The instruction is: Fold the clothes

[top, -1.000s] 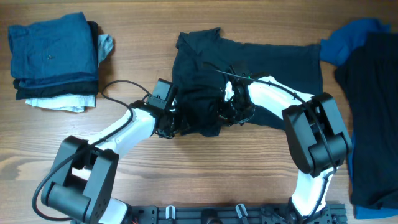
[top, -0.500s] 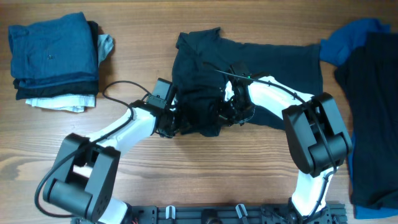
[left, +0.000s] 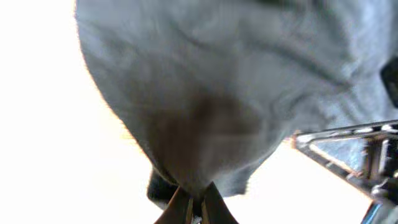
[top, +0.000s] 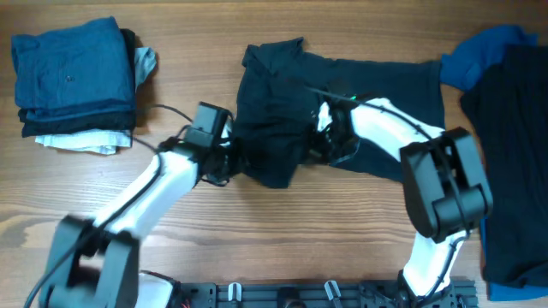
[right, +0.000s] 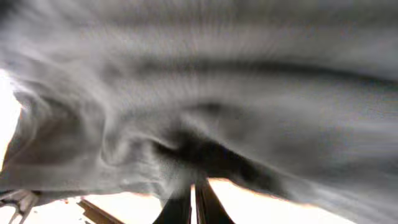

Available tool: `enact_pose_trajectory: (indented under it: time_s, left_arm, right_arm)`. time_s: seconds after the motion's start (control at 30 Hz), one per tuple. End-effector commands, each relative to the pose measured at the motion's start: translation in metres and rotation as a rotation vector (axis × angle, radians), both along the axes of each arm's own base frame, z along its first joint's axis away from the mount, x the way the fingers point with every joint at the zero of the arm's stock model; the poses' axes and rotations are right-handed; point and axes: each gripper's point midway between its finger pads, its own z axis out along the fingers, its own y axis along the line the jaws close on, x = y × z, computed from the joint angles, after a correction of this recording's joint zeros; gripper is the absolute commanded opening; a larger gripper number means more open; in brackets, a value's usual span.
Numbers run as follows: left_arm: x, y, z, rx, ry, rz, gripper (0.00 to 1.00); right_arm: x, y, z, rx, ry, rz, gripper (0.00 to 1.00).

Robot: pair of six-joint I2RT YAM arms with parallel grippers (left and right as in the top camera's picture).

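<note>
- Dark shirt [top: 274, 120] sits mid-table [top: 257, 248]: right half is spread flat, left half is bunched into a lump between the two arms.
- Left gripper [top: 233, 162] is clamped on the lump's left edge. Its wrist view shows the fingers [left: 180, 210] pinched together with cloth bulging out above them.
- Right gripper [top: 324, 144] is clenched on the shirt too, from the lump's right side.
- Folded stack [top: 73, 77] is far left, well apart. Loose pile [top: 514, 154] is far right, just beside the shirt's edge.
</note>
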Motion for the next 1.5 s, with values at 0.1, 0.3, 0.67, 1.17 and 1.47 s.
enact_pose_trajectory:
  time_s: [0.1,0.3,0.67,1.17,1.47]
  left_arm:
    - [0.01,0.024,0.016,0.079,-0.083,0.024,0.04]
    - [0.016,0.042,0.013,0.174,-0.109,0.067,0.06]
    - [0.013,0.043,-0.007,0.194,-0.052,0.062,0.07]
    - [0.017,0.041,-0.007,0.19,-0.066,0.063,0.07]
    - [0.018,0.041,-0.006,0.188,-0.07,0.064,0.08]
  right_arm:
    - [0.042,-0.071,0.072,-0.144,-0.229,-0.076,0.08]
    - [-0.009,-0.174,0.079,-0.445,-0.033,-0.19,0.6]
    - [-0.066,-0.255,0.029,-0.552,0.174,-0.379,0.63]
    - [-0.035,-0.241,0.019,-0.445,-0.016,-0.235,0.46]
    - [-0.031,-0.212,0.018,-0.501,-0.066,-0.061,0.57]
